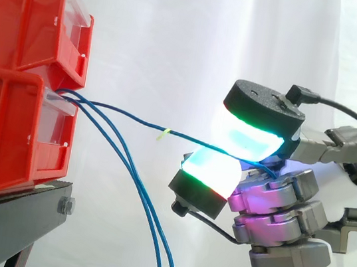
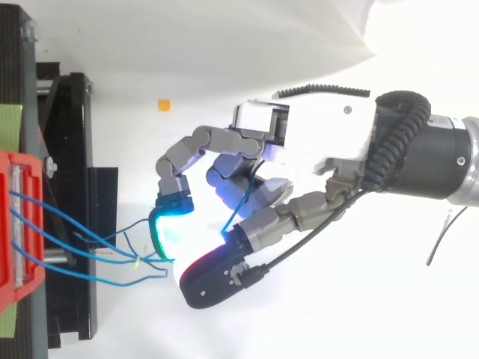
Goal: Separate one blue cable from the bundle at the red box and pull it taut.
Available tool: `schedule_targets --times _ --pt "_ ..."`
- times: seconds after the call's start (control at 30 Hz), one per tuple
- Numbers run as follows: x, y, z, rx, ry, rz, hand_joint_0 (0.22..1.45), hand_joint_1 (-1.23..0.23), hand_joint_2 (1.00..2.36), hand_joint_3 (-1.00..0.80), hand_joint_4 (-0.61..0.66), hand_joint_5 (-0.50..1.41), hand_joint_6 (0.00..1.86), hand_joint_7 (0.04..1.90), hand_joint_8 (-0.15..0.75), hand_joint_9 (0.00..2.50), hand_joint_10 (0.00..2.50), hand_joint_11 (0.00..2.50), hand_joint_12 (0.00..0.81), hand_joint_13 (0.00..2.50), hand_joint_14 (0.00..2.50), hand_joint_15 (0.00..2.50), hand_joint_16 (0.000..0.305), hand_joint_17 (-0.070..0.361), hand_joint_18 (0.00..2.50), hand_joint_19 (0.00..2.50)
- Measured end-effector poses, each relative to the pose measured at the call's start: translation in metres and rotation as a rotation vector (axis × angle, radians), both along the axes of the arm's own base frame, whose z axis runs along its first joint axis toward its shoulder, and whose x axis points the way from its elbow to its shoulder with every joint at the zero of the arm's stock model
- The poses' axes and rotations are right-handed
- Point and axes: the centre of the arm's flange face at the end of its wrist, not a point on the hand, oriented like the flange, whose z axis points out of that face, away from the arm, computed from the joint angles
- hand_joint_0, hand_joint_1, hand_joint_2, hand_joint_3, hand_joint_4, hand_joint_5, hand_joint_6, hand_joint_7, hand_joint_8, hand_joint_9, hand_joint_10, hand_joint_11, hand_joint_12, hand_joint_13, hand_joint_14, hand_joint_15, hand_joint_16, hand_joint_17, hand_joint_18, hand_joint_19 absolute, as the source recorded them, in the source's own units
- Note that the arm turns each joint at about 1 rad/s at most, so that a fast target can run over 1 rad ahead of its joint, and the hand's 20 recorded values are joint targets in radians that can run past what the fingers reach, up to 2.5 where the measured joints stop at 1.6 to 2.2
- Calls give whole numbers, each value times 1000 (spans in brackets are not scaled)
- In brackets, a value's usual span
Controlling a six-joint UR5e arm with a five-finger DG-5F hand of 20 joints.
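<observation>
I had the hand [image 2: 322, 127] pinching one blue cable [image 1: 133, 119] between its fingers [image 1: 251, 141], apart from the other cables [image 1: 127, 171] drooping from the red box [image 1: 4, 128]. It ran almost straight, so I judged only final tautening was left.

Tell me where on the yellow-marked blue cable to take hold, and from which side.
Grip the blue cable on its free span just beyond the yellow marker, coming from the side away from the red bin, pads above and below. It runs near level there, while the other cables droop clear beneath. The hand pinches it there now.
</observation>
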Motion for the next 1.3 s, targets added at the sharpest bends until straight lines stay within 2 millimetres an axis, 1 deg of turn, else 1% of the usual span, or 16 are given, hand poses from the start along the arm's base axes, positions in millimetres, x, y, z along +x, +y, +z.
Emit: schedule_targets --times 0.13,0.17,0.2,0.27,0.37,0.47,0.67,0.93,0.97,1.03,1.17,1.2,1.3 --pt "0 0 0 0 0 0 802 -793 1014 -288 -24 -162 973 1146 333 827 2139 1402 424 733 2500 1297 39 89 1298 1672" --pt "0 0 0 0 0 0 802 -793 1014 -286 -24 -162 973 1138 339 822 2188 1371 425 730 2500 1301 40 90 1294 1636" --pt "0 0 0 0 0 0 802 -794 1015 -287 -22 -162 973 1146 334 819 2180 1405 430 733 2500 1302 40 89 1297 1612" --pt "0 0 0 0 0 0 803 -794 1014 -286 -23 -162 973 1139 329 805 2271 1382 426 730 2500 1337 40 90 1284 1577" --pt "0 0 0 0 0 -1 803 -795 1014 -286 -20 -162 973 1141 332 799 2327 1370 430 731 2500 1372 40 90 1281 1541" --pt "0 0 0 0 0 -1 802 -790 1015 -289 -19 -162 973 1139 332 788 2338 1396 430 733 2500 1361 41 92 1285 1534" --pt "0 0 0 0 0 -1 800 -790 1014 -283 -20 -162 974 1133 335 785 2381 1368 432 736 2500 1368 40 90 1285 1534" --pt "0 0 0 0 1 -2 802 -791 1014 -284 -21 -161 974 1134 334 788 2385 1368 416 734 2500 1353 40 89 1287 1529" --pt "0 0 0 0 1 -2 801 -791 1015 -285 -21 -162 974 1135 334 788 2385 1369 427 741 2500 1355 39 88 1290 1540" --pt "0 0 0 0 1 -2 801 -791 1014 -282 -22 -161 974 1135 334 788 2385 1368 419 739 2500 1387 40 90 1290 1535" --pt "0 0 0 0 1 -2 801 -791 1014 -282 -21 -161 973 1136 335 788 2378 1392 425 740 2500 1381 41 92 1288 1528" --pt "0 0 0 0 1 -2 802 -791 1014 -284 -23 -161 973 1137 334 789 2388 1358 418 737 2500 1384 40 91 1287 1525" --pt "0 0 0 0 1 -2 802 -792 1014 -282 -21 -161 973 1136 336 790 2387 1362 418 740 2500 1367 40 90 1286 1536"
